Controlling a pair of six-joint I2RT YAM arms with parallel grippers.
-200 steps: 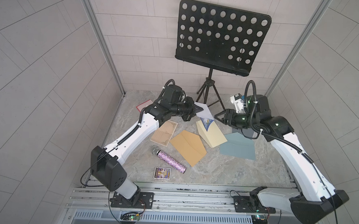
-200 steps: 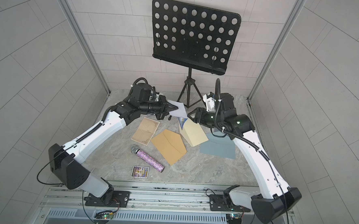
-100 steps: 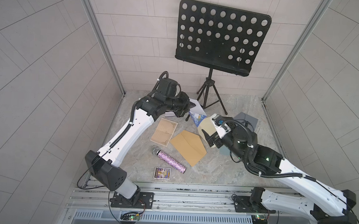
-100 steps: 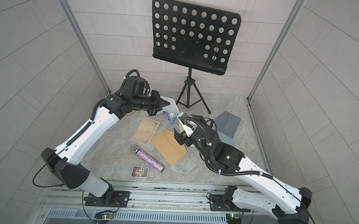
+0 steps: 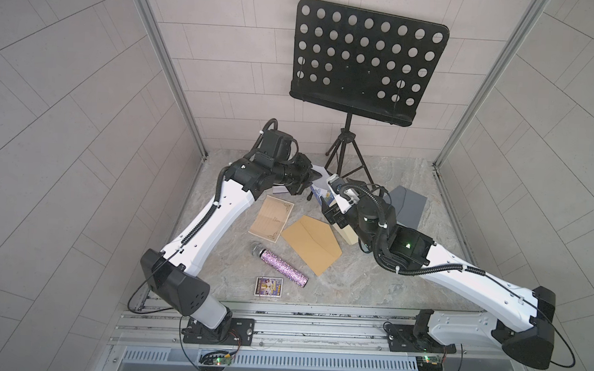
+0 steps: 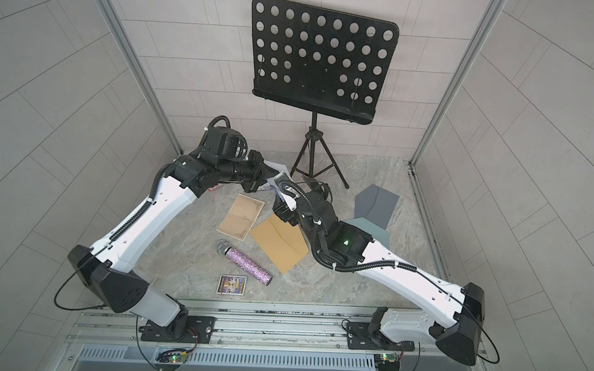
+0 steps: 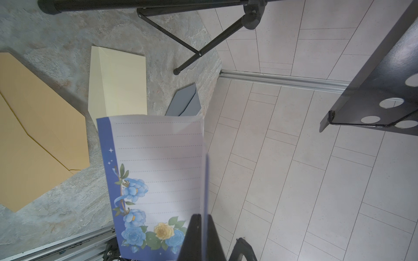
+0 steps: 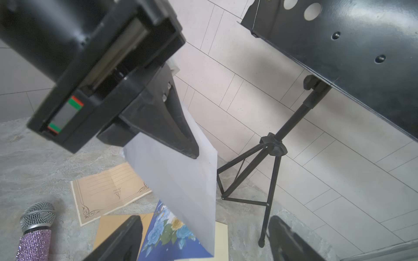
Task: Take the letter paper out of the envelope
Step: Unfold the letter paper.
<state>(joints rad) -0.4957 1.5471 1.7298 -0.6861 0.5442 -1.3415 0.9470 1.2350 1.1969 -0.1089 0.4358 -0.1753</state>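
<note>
Twin top views high above the table (image 5: 370, 288), steeply downward; wrist views close, both on the letter paper (image 7: 156, 171)

Both arms reach inward, wrists raised near each other at mid-table.
Left white-and-black arm (image 5: 213, 217): left gripper (image 7: 203, 218) jaws pinched on the white lined letter paper with blue flowers (image 7: 158, 158). Right white-and-black arm (image 5: 458, 275): right gripper (image 8: 204, 219) tilted upward, jaws spread wide.

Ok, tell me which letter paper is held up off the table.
The blue-flowered white lined sheet, pinched by the left fingers; the tan ornate-bordered sheet lies flat.
</note>
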